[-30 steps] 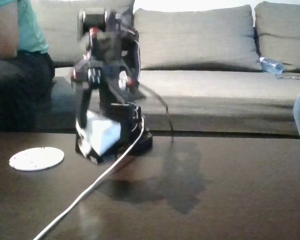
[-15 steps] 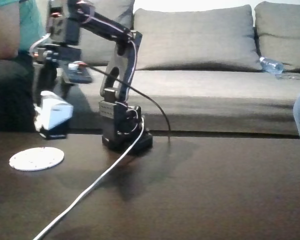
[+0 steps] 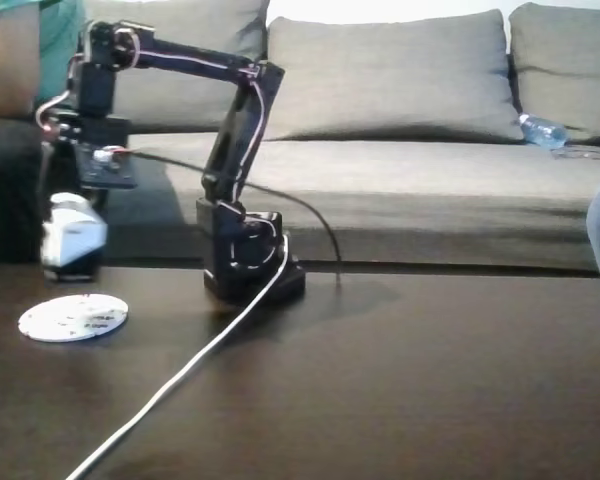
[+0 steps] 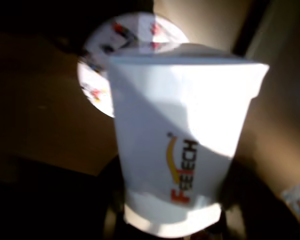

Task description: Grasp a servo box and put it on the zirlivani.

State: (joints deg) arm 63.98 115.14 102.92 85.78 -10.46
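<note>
A dark table (image 3: 450, 380) fills the foreground, with a white cable (image 3: 180, 375) trailing across it toward its front edge. Behind stands a grey sofa (image 3: 400, 150); a water bottle (image 3: 542, 130) lies on its seat near the right end. A person (image 3: 25, 60) in a teal shirt sits at its left end.

In the wrist view you can read "FEETECH" on the white side of the servo box (image 4: 180, 150), running lengthwise in red and black letters beside a yellow curved stroke. You will find no other legible writing in either view.
</note>
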